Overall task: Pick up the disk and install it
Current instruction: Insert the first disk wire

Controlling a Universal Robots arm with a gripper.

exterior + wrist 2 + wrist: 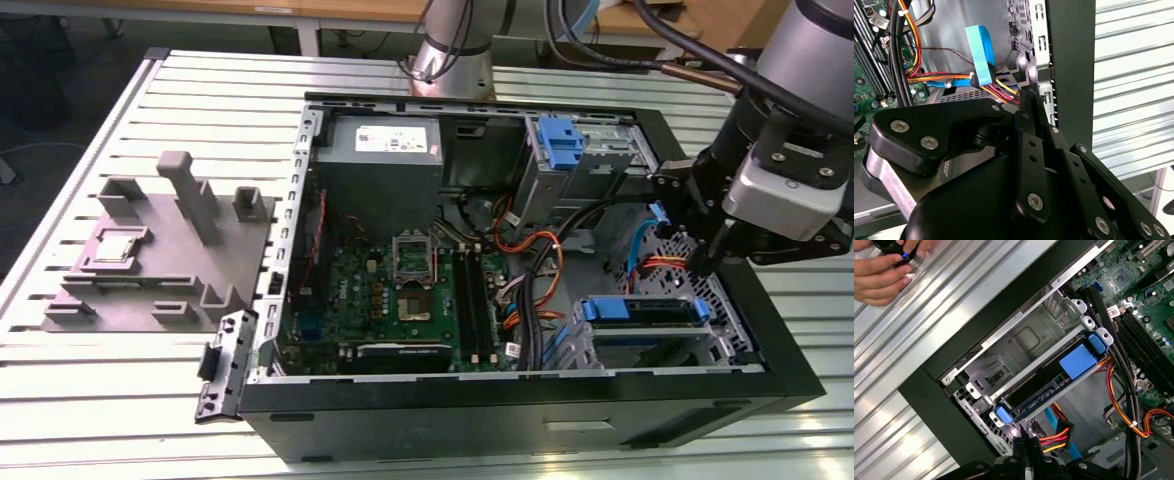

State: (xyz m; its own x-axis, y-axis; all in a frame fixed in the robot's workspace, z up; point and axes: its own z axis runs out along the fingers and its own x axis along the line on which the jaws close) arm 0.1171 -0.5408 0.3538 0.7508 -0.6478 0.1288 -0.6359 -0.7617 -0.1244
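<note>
Gripper poised over the drive bay, disk seated in its cage

Exterior view: the gripper (703,262) hangs just above the disk (646,310), whose long axis runs across the case's (534,420) corner. First wrist view: the disk (1054,385) lies in the cage, fingertips (1026,447) by the cable beside it.

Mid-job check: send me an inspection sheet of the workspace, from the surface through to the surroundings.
Surface: slatted metal table carrying an open PC case.
Job's things: disk sits in the case's corner bay, blue frame showing.
Clutter: grey fixture beside the case, on the exterior view's left.
End effector: hangs inside the case near the disk; contact cannot be told.
Cables: orange, red and yellow bundle runs past the disk bay.
Surroundings: a hand over the table outside the case, holding a small dark object.
</note>
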